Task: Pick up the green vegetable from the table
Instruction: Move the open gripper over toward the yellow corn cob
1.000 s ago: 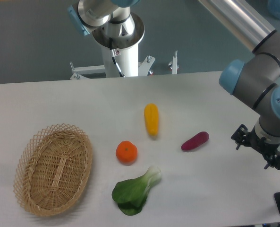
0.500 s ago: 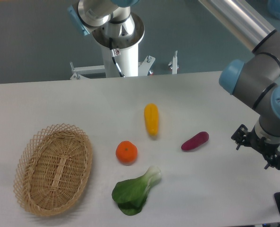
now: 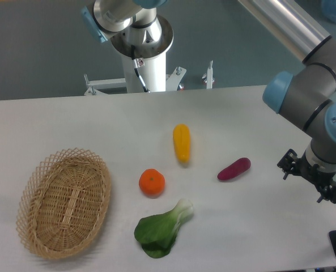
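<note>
A broad white table (image 3: 71, 122) with rounded corners fills the view before a grey backdrop. At the left lies an oval woven wicker basket (image 3: 64, 202); right of it a round orange fruit (image 3: 152, 182), and just nearer, the leafy green vegetable (image 3: 161, 229), pale stalk pointing far-right. Further right lie a yellow corn-like piece (image 3: 181, 142) and a purple oblong vegetable (image 3: 234, 169). The black two-finger gripper (image 3: 310, 182) hangs far right, fingers spread, empty. It should probably cross leftward, descend, and close across the thick stalk.

Arm bent at right edge; pincer (image 3: 310, 182) well above the table, fingers spread.
</note>
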Controlling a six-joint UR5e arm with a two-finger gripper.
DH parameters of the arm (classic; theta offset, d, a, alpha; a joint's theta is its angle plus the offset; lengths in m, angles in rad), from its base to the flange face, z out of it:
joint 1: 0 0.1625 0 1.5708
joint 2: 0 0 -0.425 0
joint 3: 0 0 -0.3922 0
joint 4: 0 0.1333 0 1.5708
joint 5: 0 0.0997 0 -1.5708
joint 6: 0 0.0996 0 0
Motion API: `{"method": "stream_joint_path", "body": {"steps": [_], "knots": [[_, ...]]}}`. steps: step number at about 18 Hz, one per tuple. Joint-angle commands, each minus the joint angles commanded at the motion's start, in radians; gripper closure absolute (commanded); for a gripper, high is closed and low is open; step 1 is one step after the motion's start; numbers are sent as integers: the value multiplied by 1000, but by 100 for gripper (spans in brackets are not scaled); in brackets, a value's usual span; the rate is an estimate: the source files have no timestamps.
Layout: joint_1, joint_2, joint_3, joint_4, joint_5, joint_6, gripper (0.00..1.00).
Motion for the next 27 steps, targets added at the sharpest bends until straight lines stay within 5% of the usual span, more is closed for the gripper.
{"method": "stream_joint_path", "body": {"steps": [11, 18, 27], "knots": [[0, 32, -60, 60, -12, -74, 0], [-11, 242, -377, 66, -137, -107, 0], [-107, 399, -699, 86, -135, -121, 0]]}}
